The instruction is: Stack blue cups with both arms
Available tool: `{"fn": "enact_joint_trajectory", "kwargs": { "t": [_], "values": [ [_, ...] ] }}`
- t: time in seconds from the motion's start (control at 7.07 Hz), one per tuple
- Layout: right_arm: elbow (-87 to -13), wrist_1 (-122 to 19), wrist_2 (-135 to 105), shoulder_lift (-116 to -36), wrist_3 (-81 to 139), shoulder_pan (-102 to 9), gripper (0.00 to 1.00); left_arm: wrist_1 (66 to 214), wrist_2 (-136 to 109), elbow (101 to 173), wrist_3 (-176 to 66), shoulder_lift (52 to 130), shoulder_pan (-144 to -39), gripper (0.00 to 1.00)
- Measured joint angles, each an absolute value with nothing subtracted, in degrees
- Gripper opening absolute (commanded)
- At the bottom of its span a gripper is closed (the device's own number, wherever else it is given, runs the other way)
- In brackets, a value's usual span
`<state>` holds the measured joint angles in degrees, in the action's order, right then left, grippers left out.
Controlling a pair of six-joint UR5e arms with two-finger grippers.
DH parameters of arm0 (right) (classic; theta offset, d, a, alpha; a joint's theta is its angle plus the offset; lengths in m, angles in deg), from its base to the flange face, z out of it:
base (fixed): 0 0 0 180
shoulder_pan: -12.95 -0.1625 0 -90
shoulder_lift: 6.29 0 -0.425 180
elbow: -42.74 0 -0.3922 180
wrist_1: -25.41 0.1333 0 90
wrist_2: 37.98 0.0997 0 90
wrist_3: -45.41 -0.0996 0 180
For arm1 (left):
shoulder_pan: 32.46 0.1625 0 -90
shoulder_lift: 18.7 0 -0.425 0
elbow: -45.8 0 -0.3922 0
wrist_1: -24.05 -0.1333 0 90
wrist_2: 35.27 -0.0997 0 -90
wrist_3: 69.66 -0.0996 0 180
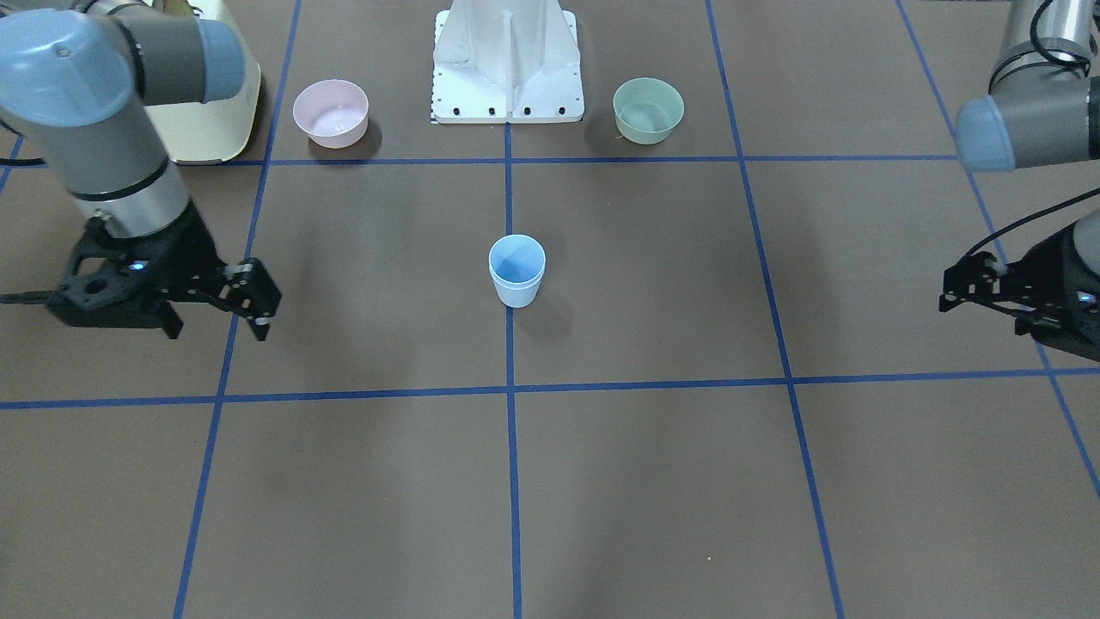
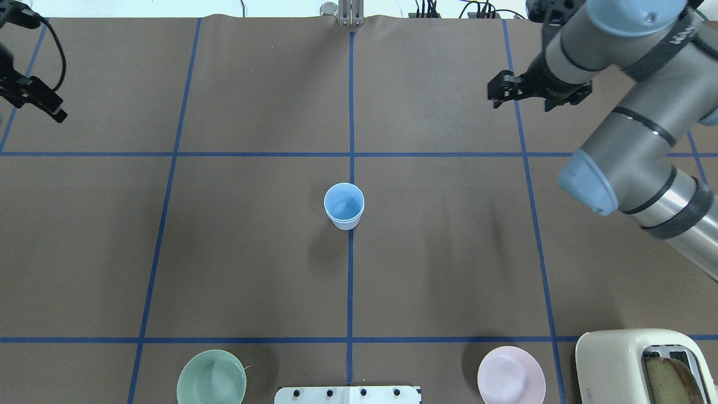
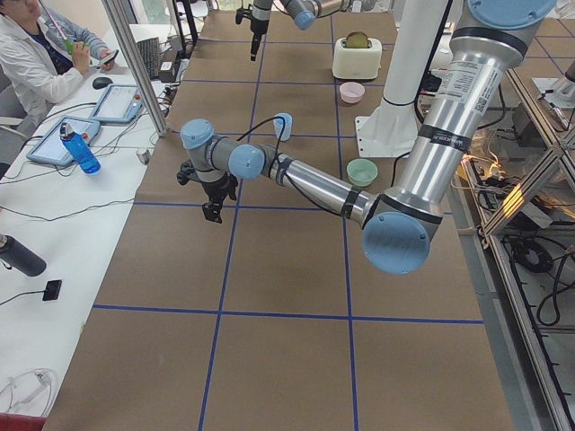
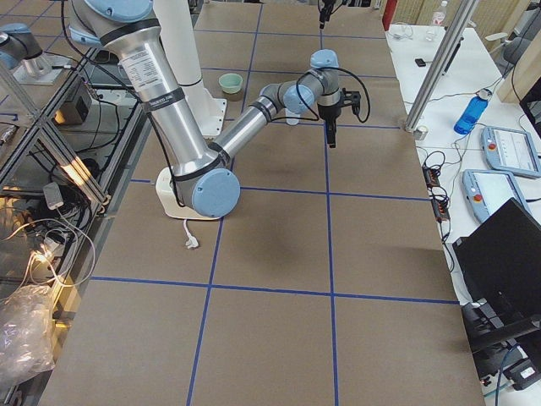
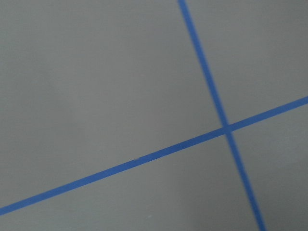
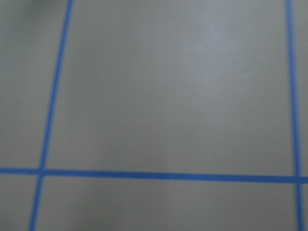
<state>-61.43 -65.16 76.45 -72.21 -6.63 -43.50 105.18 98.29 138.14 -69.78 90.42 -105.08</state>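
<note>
The blue cups [image 1: 516, 273] stand upright in the very middle of the worktop, on the centre tape line and well away from every edge. A double rim shows at the mouth, so I take it one already sits inside the other. They look like thin, light plastic: stiff enough to keep their shape but easy to tip or skate across the smooth brown cover, and smooth and tapered enough to slip upward out of a hard squeeze. I'd take hold across the wall just under the rim, gently, since pulling on the inner one alone would likely lift both. The right gripper [image 1: 265, 318] hangs over the worktop towards the end on the robot's right, holding nothing. The left gripper [image 1: 948, 292] hangs towards the opposite end, also empty. Both pincers stand wide open. Back along the robot's edge sit the pink bowl [image 1: 331, 112] and the mint-green bowl [image 1: 648, 109], either side of the white pedestal [image 1: 507, 60], with a cream toaster [image 2: 645, 365] in the corner on the robot's right.
</note>
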Motion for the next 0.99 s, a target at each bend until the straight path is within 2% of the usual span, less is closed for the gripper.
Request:
{"fn": "enact_joint_trajectory", "kwargs": {
  "t": [0.57, 0.99],
  "values": [
    [-57.4, -64.8, 87.4, -88.3, 23.5, -63.5, 1.00, 96.4, 98.2, 136.0, -85.5, 88.0, -114.7, 0.98],
    [-56.1, -62.1, 90.8, -97.2, 31.8, -72.1, 1.00, 96.7, 98.3, 132.0, -89.8, 86.1, -118.7, 0.98]
  ]
}}
